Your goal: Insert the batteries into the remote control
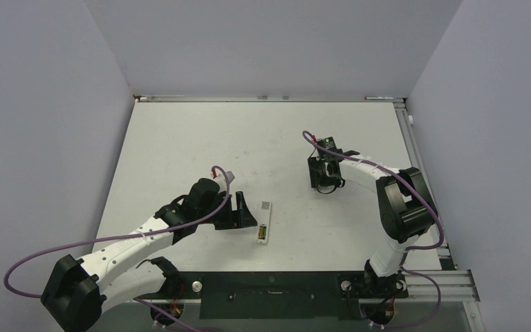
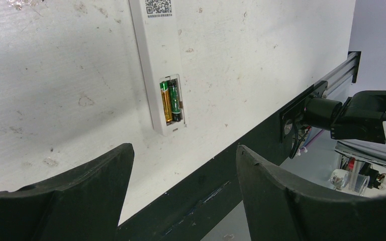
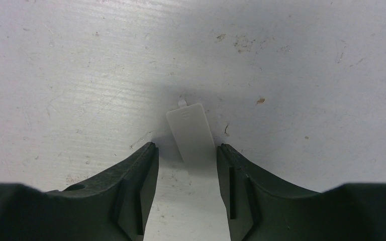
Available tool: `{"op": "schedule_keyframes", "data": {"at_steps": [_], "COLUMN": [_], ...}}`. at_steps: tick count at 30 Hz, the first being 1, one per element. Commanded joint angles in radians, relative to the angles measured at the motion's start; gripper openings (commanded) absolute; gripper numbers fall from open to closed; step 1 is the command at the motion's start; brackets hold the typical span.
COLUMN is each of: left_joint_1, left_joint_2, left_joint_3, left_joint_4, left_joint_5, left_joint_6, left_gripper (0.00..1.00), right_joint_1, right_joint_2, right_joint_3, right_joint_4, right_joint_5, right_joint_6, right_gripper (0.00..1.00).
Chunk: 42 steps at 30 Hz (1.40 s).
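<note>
The white remote control (image 1: 265, 221) lies back side up in front of the left arm, and it also shows in the left wrist view (image 2: 159, 60). Its compartment is uncovered, with two batteries (image 2: 171, 102) lying side by side in it, one copper-gold and one dark green. My left gripper (image 1: 247, 211) is open and empty just left of the remote, and its jaws (image 2: 183, 148) stand wide apart. My right gripper (image 3: 187, 146) is open, low over the table at mid right (image 1: 326, 184). It straddles a flat white battery cover (image 3: 191, 134) that lies on the table against the right finger.
A black rail (image 1: 269, 283) and the arm bases run along the table's near edge, close to the remote. Aluminium framing (image 1: 409, 138) borders the right side. Grey walls close in the left, the back and the right.
</note>
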Motion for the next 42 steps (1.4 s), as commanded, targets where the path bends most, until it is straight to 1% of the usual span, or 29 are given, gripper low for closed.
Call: {"op": "schedule_keyframes", "data": {"at_steps": [1, 6, 9, 17, 28, 33, 42], "left_joint_1": [0.006, 0.006, 0.007, 0.008, 0.008, 0.008, 0.009], "left_joint_2": [-0.010, -0.005, -0.004, 0.002, 0.010, 0.018, 0.012], "left_joint_3": [0.021, 0.018, 0.018, 0.021, 0.024, 0.027, 0.008], "left_joint_4": [0.009, 0.015, 0.018, 0.018, 0.021, 0.022, 0.028], "left_joint_5": [0.003, 0.005, 0.006, 0.007, 0.010, 0.009, 0.000], "left_joint_6": [0.020, 0.019, 0.019, 0.020, 0.022, 0.023, 0.021], "left_gripper": [0.72, 0.72, 0.72, 0.72, 0.72, 0.72, 0.72], "right_joint_1": [0.016, 0.040, 0.049, 0.062, 0.064, 0.064, 0.089], "right_joint_2": [0.013, 0.011, 0.008, 0.012, 0.024, 0.011, -0.041], "right_joint_3": [-0.003, -0.003, -0.001, 0.010, 0.011, 0.014, 0.010], "right_joint_4": [0.015, 0.002, -0.004, -0.016, -0.016, -0.021, -0.041], "right_joint_5": [0.006, 0.057, 0.063, 0.064, 0.050, 0.049, 0.064], "right_joint_6": [0.014, 0.025, 0.029, 0.038, 0.045, 0.052, 0.069], "right_gripper": [0.45, 0.42, 0.38, 0.32, 0.18, 0.09, 0.08]}}
